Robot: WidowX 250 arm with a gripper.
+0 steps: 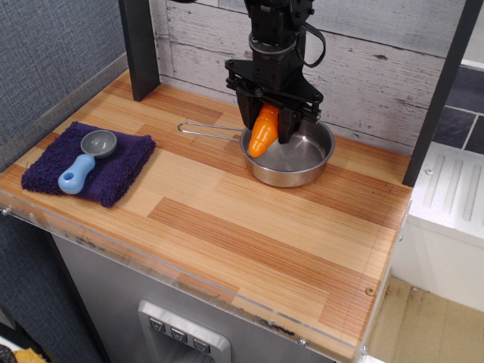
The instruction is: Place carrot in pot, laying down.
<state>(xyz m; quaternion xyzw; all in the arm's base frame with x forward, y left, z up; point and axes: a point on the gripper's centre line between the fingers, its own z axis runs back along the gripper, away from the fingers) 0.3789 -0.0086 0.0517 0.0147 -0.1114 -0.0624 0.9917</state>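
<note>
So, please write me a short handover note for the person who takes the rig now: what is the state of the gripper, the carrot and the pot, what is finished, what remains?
Gripper: shut on the carrot, held in the air over the left side of the pot, tip pointing down and slightly left.
Pot: on the wooden counter near the back wall, wire handle pointing left; nothing else is visible inside it.
Done: carrot picked up and carried above the pot.
Left: lower it, tilt it so it lies on its side on the pot bottom, open the gripper, retreat.
Towel with scoop sits far left, not involved.
</note>
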